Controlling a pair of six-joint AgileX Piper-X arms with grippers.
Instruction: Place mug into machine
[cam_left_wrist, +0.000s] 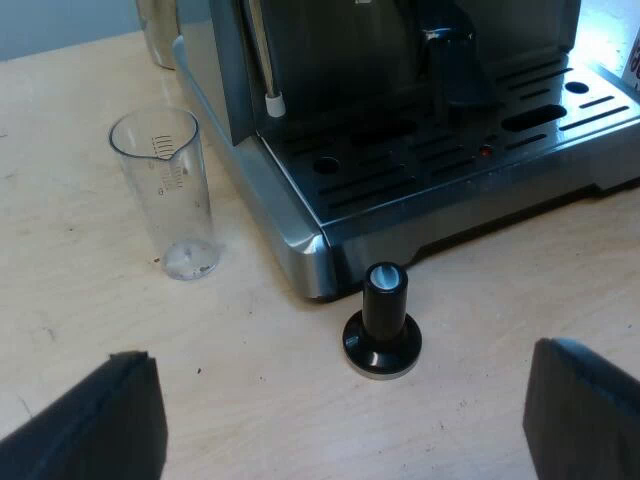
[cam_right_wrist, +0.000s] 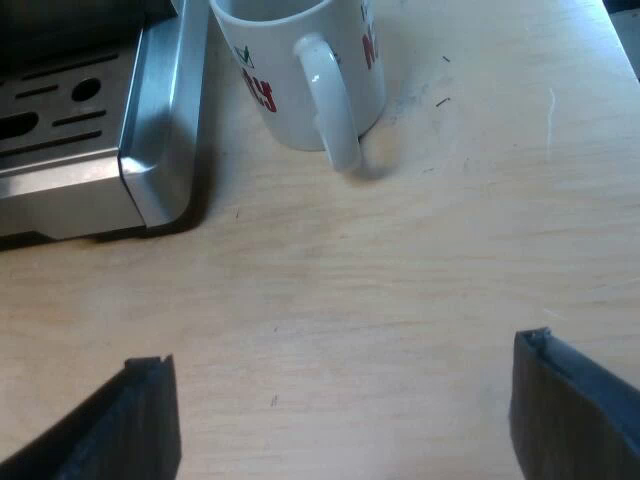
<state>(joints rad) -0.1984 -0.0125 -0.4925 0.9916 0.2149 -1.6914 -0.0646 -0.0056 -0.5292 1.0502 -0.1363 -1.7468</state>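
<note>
- two end effectors are seen, each with its black fingers spread wide apart and nothing held between them.
- the left end effector (cam_left_wrist: 338, 375) is held above the wooden surface (cam_left_wrist: 90, 290), just short of the espresso machine (cam_left_wrist: 400, 110); its fingers are released and touch nothing.
- a tamper (cam_left_wrist: 381, 322) with a black knob is stood upright on the surface, just beside the near corner of the machine's base and between the left fingers as viewed.
- a clear measuring glass (cam_left_wrist: 170, 195) is stood upright on the surface near the machine's side, apart from the tamper; printed graduation marks are seen on its wall, and it looks empty.
- a slotted metal drip tray (cam_left_wrist: 440, 150) is seen at the machine's front, with a thin steam wand (cam_left_wrist: 266, 60) ending in a white tip hung above it.
- the right end effector (cam_right_wrist: 342, 352) is held above bare surface, its fingers released, well apart from the mug (cam_right_wrist: 290, 70).
- the mug is white with red lettering, is stood upright on the surface just beside the corner of the machine's base, and is not on the drip tray.
- the mug's handle (cam_right_wrist: 332, 100) is turned toward the right end effector.
</note>
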